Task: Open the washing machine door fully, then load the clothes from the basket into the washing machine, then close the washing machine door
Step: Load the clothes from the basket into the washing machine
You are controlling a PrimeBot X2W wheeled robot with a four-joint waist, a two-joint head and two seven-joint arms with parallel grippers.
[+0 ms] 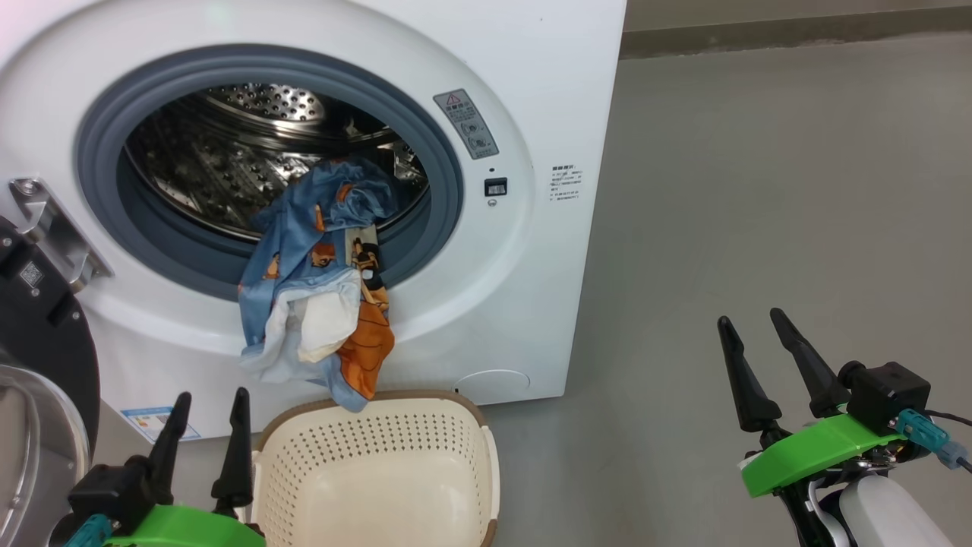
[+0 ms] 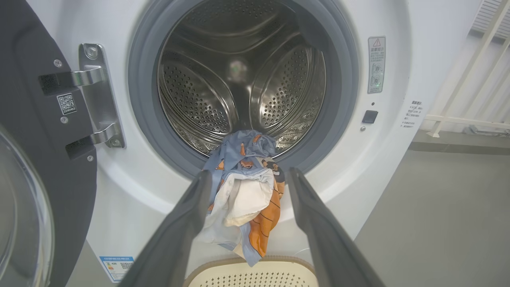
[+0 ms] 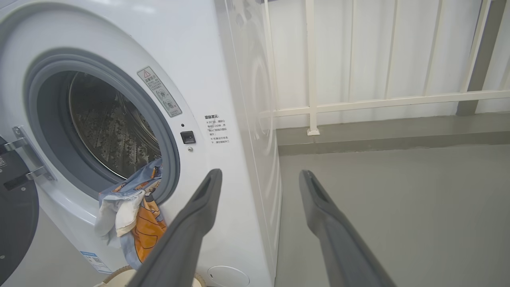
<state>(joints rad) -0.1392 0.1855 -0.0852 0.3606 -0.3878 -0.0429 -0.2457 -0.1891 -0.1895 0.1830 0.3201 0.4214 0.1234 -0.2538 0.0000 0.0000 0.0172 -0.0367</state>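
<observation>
At the lower left of the head view, the left tool is hovering spread wide and holding nothing, just beside the basket. The right tool is also standing open and empty, well apart, over the floor. The basket is looking empty. The clothes are hanging over the lower edge of the gasket, partly inside the washing machine, partly trailing toward the basket's far rim. The washing machine door is standing open. By my judgement, pushing the clothes fully in and closing the door are waiting to be done.

Head view down over the washing machine, left wrist square-on, right wrist oblique, all sharing it
</observation>
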